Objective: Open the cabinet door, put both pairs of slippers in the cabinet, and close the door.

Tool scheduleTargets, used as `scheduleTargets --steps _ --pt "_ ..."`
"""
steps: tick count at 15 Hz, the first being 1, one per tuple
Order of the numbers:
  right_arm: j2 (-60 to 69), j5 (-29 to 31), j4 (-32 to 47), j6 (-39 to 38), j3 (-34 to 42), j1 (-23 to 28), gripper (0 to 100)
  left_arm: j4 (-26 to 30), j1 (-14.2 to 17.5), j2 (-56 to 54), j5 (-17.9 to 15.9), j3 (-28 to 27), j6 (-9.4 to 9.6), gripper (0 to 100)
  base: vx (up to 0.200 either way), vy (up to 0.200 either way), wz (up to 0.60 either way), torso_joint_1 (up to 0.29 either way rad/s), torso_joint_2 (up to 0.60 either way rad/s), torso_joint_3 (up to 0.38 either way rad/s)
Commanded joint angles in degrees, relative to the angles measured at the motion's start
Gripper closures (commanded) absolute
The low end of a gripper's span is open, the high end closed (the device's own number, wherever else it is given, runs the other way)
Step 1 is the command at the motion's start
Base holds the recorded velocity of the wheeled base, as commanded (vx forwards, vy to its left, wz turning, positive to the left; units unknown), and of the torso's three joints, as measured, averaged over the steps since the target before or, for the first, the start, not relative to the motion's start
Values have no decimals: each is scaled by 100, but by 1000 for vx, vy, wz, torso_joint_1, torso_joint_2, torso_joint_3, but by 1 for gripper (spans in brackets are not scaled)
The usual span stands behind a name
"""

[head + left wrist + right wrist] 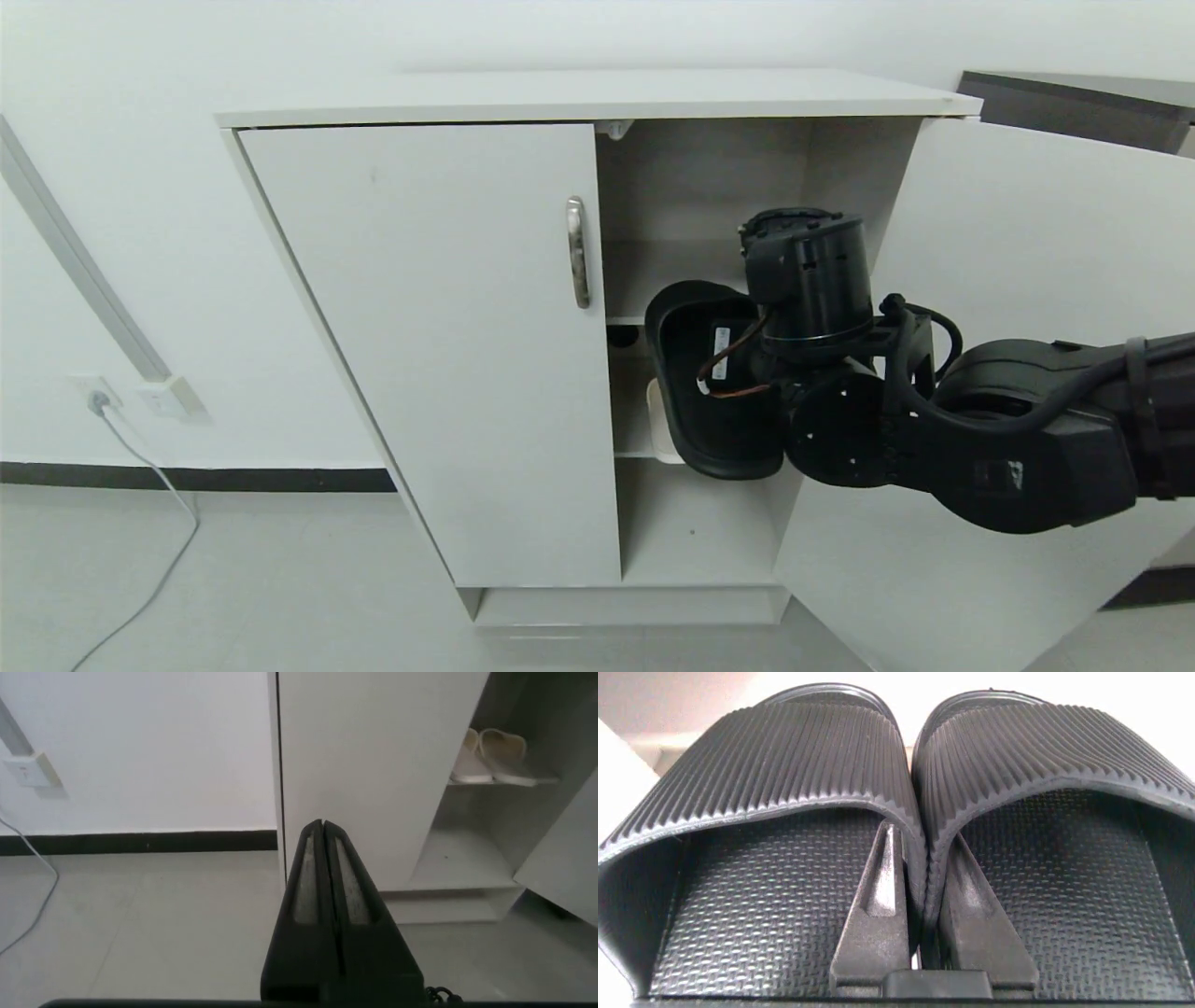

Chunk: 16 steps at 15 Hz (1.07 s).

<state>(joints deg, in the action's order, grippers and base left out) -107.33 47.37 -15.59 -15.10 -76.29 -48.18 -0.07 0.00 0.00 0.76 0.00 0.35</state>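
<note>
The cabinet stands against the wall. Its left door is closed, with a metal handle along the edge nearest the opening. Its right door is swung open at 3 o'clock of the opening. The right arm enters the head view from 3 o'clock and ends at the mouth of the open compartment. The right gripper is clamped on the pair of black slippers: one finger sits inside each slipper, and the two adjoining side walls are pinched between them. The pair is held side by side, tilted steeply with the footbeds facing out of the cabinet, at 4 o'clock of the handle and level with the shelves. The pictures do not show whether the pair touches a shelf. A pair of white slippers lies on a shelf inside the compartment, just behind the black pair at its 7 o'clock edge in the head view. The left gripper is empty, with its fingers pressed together, and hangs above the floor in front of the closed door. A wall socket with a cable sits at 9 o'clock of the cabinet.
</note>
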Motion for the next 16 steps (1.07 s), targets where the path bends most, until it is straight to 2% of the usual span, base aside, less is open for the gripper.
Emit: scheduleTargets --steps 1,5,11,16 --pt "-34 0 -5 -1 0 1 100 -1 0 9 4 0 0 100 200 0 0 2 2 7" --pt "-122 -9 -5 -1 0 -7 100 -1 0 0 4 0 0 100 200 0 0 2 0 2" --pt "-315 -35 -32 16 -106 1 100 -1 0 9 4 0 0 100 0 0 0 0 0 0" --pt "-614 -79 346 201 -914 230 100 -1 0 9 4 0 0 100 0 0 0 0 0 0"
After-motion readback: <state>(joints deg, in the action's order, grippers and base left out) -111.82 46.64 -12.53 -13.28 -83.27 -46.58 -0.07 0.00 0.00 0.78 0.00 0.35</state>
